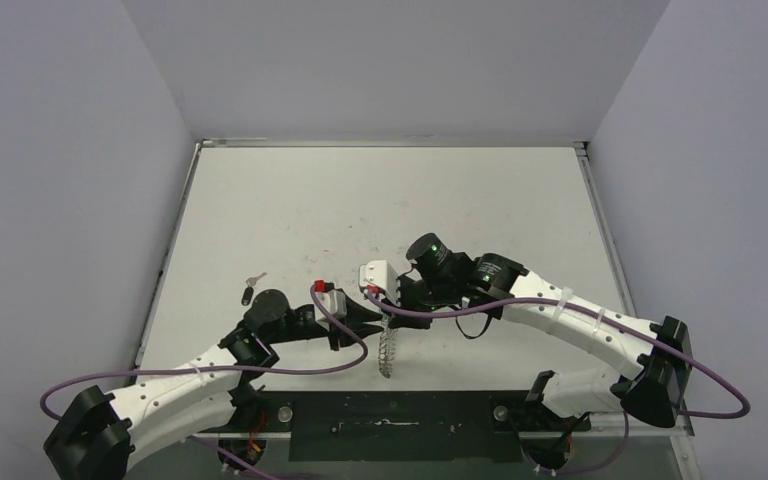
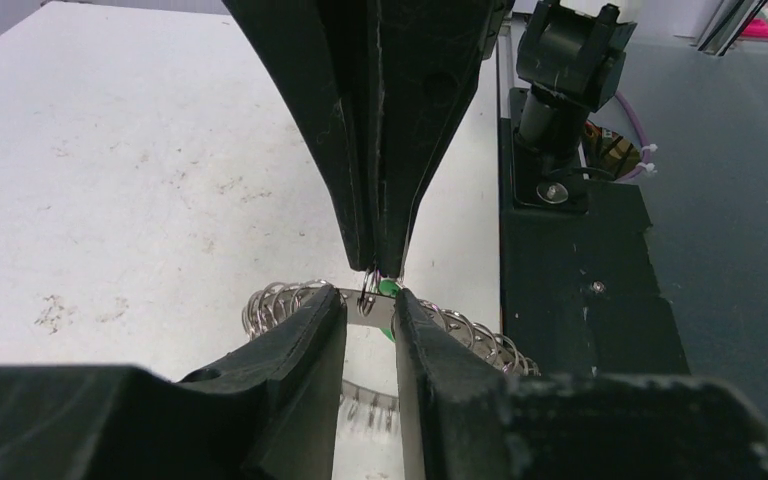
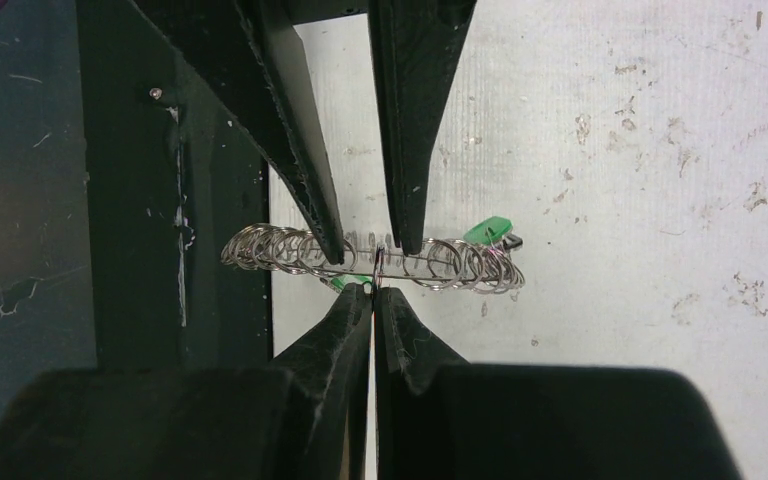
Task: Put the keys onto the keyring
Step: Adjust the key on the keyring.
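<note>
Near the tabletop's point(image 1: 380, 200) 6 o'clock edge, the keyring point(image 1: 388, 352) hangs in the air. The left pincer point(image 2: 368, 298), jaws apart, straddles it from 9 o'clock. The right pincer point(image 3: 371, 290), closed together, touches it from 1 o'clock. The green key point(image 3: 485, 232) is just beside it. Farther out at 10 o'clock lie the black-headed key point(image 1: 247, 295) and the silver key point(image 1: 254, 278).

I see my left arm point(image 1: 175, 385) reaching in low from the table's point(image 1: 290, 200) near edge, left gripper point(image 2: 370, 305) with jaws slightly apart, while my right arm point(image 1: 580, 320) arcs in from the near right corner, right gripper point(image 3: 372, 292) pinched fully closed, tips nose to nose.
</note>
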Robot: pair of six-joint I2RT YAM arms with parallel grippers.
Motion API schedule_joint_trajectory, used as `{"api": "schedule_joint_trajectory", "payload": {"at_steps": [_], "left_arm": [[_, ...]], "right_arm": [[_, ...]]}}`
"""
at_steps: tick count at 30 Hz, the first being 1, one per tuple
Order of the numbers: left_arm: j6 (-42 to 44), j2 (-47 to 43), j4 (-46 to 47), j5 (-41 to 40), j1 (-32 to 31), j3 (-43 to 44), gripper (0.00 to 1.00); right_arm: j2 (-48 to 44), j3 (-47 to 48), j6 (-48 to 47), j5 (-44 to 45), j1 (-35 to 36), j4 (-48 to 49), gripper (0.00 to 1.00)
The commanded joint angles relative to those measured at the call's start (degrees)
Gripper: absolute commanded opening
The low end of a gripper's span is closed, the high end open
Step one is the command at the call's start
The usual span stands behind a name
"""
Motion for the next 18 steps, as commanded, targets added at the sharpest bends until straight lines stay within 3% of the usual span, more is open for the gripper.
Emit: {"api": "schedule_joint_trajectory", "payload": {"at_steps": [1, 4, 9, 12, 18], "left_arm": [[1.3, 0.9, 6.1, 0.8, -0.6, 0.3, 0.19], [1.6, 1.6, 6.1, 1.3, -0.7, 0.7, 0.1], [2.0, 3.2, 5.8, 2.0, -1.3, 1.5, 0.11], [2.8, 4.3, 5.7, 2.2, -1.8, 2.0, 0.17], [4.0, 5.3, 6.3, 2.2, -2.2, 2.5, 0.14]], "right_arm": [[-1.8, 2.9, -0.2, -1.4, -0.4, 2.4, 0.0], [-1.7, 2.9, 0.1, -1.5, -0.3, 2.6, 0.0], [-1.5, 3.1, 0.5, -1.8, -0.4, 2.9, 0.0], [-1.3, 3.3, 0.7, -1.9, -0.3, 3.0, 0.0], [-0.9, 3.3, 0.8, -1.8, -0.3, 3.0, 0.0]]}}
